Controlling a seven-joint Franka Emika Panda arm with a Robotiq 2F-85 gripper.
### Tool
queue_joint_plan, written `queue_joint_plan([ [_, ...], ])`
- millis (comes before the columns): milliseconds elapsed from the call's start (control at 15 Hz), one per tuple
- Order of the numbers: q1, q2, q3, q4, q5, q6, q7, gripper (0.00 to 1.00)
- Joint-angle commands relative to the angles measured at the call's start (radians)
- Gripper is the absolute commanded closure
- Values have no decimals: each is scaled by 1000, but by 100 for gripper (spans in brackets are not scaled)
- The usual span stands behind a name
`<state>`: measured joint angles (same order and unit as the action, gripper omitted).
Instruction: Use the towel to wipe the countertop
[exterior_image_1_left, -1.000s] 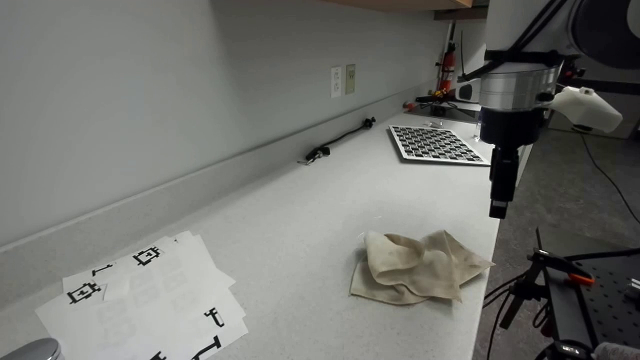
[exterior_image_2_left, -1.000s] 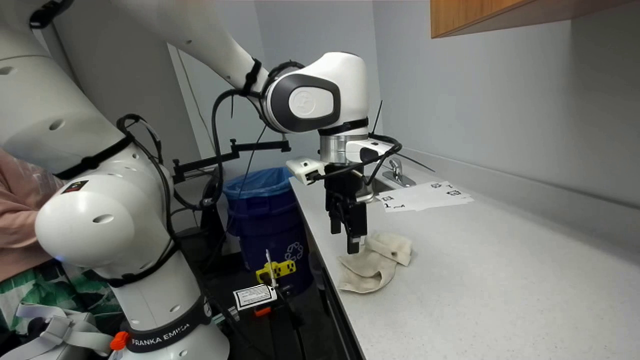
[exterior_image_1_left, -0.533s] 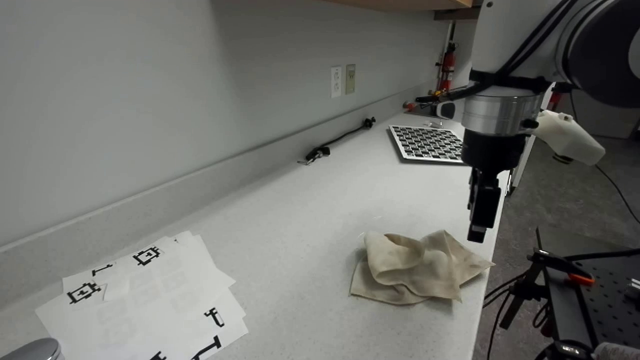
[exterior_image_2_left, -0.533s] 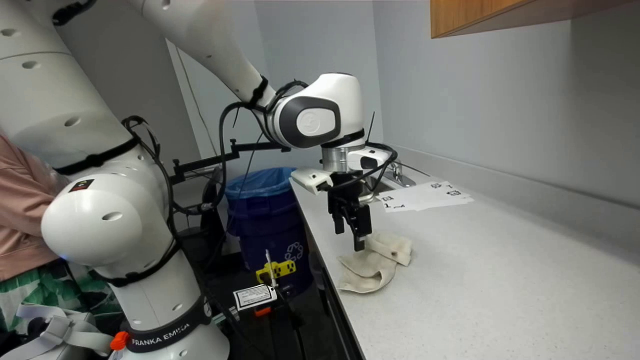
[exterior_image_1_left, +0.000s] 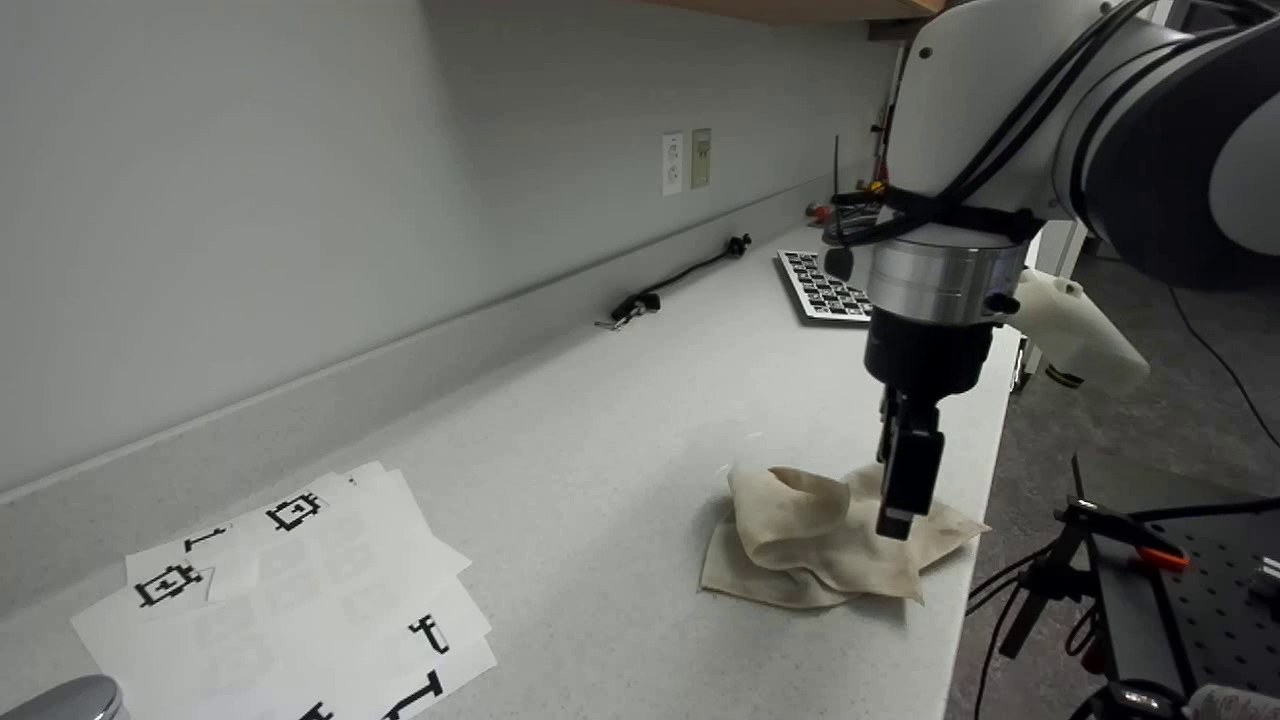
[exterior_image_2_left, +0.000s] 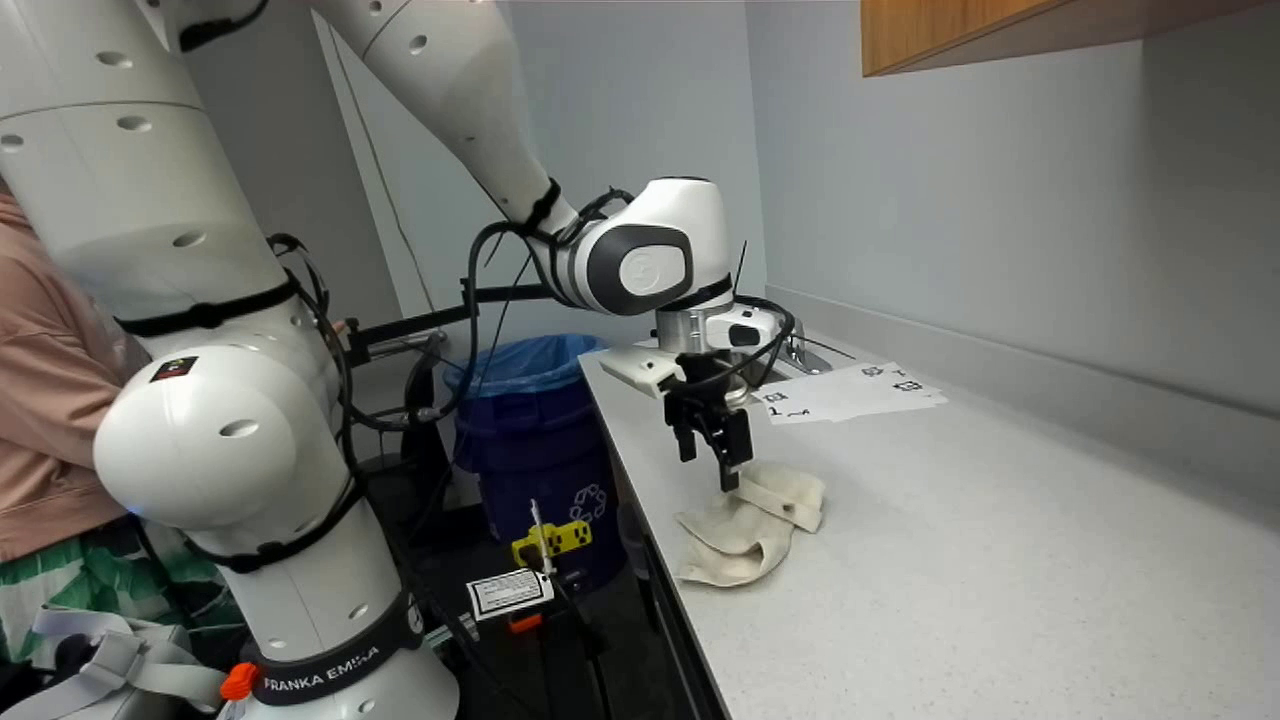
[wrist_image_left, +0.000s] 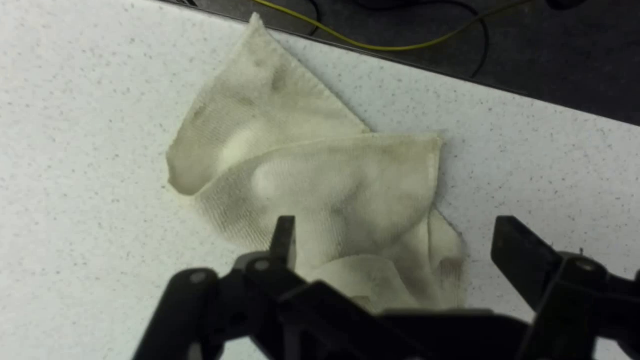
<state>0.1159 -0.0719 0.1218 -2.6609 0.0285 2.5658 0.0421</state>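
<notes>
The beige towel lies crumpled near the front edge of the light speckled countertop. It also shows in an exterior view and fills the middle of the wrist view. My gripper is open and empty, with its fingers spread wide. It points down above the towel; one finger is over the cloth and the other is over bare counter beside it. In an exterior view the gripper overlaps the towel's right part. It also shows at the towel's far side. The towel's lower part is hidden behind the gripper in the wrist view.
Printed paper sheets lie on the counter toward the sink faucet. A checkered board and a black cable lie farther along by the wall. A wooden cabinet hangs above. The counter's front edge drops to the floor.
My gripper has moved down and in over the counter, from beyond its front edge to above the towel. It has stayed open. The towel has not moved.
</notes>
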Motion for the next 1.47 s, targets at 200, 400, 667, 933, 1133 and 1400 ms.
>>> queue_joint_plan([
  [200, 1, 37, -1, 29, 0, 3, 0, 0],
  [400, 1, 37, -1, 30, 0, 3, 0, 0],
  [667, -1, 49, -3, 34, -14, 10, -6, 0],
  [933, -1, 58, -3, 41, -17, 16, -9, 0],
  [1133, -5, 79, -6, 46, -21, 49, 13, 0],
  [1400, -2, 67, -7, 39, -3, 31, 4, 0],
])
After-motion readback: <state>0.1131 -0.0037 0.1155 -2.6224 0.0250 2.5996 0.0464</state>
